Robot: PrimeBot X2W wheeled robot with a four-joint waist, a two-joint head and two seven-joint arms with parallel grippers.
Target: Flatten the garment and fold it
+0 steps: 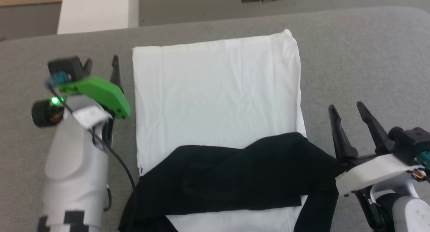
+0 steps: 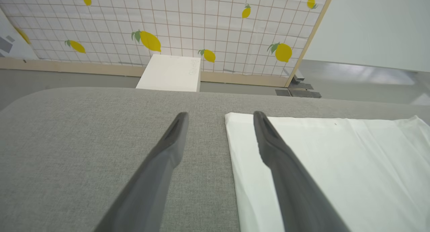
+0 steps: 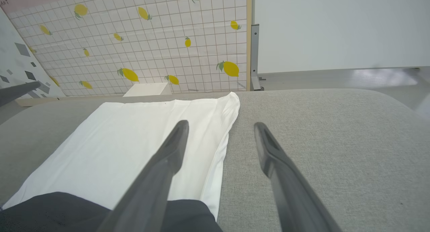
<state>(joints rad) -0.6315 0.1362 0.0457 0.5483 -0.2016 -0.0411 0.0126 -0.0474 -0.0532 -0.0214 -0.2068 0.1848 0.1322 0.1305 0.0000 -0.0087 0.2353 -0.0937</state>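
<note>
On the grey table (image 1: 369, 57) the shirt (image 1: 215, 90) lies flat, black sleeves (image 1: 235, 171) folded across its near end. Left gripper (image 1: 102, 61) and right gripper (image 1: 346, 106) flank it, spread, empty; I'd pinch both far corners level.

I've got bare grey surface (image 1: 369, 57) L & R of garment (image 1: 215, 90) to pass; white box (image 1: 97, 10) stands past far edge, L.

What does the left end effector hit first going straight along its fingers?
The left end effector likely meets the grey surface by the far corner of the garment; depth unclear, it might clear that toward the white box.
</note>
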